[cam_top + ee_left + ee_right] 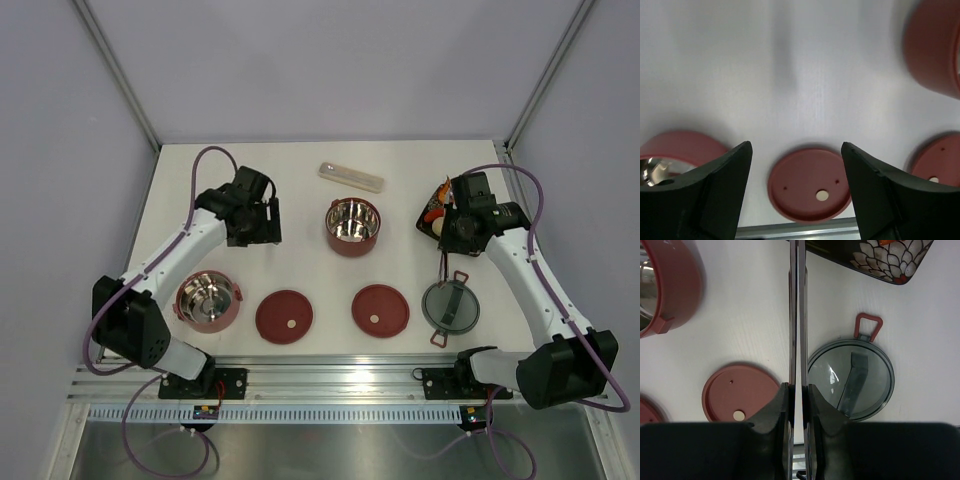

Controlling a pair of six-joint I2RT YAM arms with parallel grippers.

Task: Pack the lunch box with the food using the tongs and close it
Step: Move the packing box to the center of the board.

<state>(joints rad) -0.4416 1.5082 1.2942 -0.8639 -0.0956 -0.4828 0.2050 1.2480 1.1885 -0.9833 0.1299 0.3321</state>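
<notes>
One maroon lunch box bowl (353, 226) stands mid-table and another (209, 300) sits front left; both show bare steel insides. Two flat maroon disc lids (284, 316) (380, 309) and the grey top lid (450, 306) lie along the front. My right gripper (799, 387) is shut on the slim silver tongs (796, 315), whose arms run up to the black patterned tray (880, 262). The orange and white food (434, 217) lies on that tray. My left gripper (796, 147) hangs open and holds nothing, with one disc lid (810, 185) showing on the table between its fingers.
A long pale beige case (351, 176) lies at the back of the table. The metal rail (330, 380) with both arm bases runs along the near edge. In the left wrist view, bowls show at the left (682, 147) and upper right (935, 50).
</notes>
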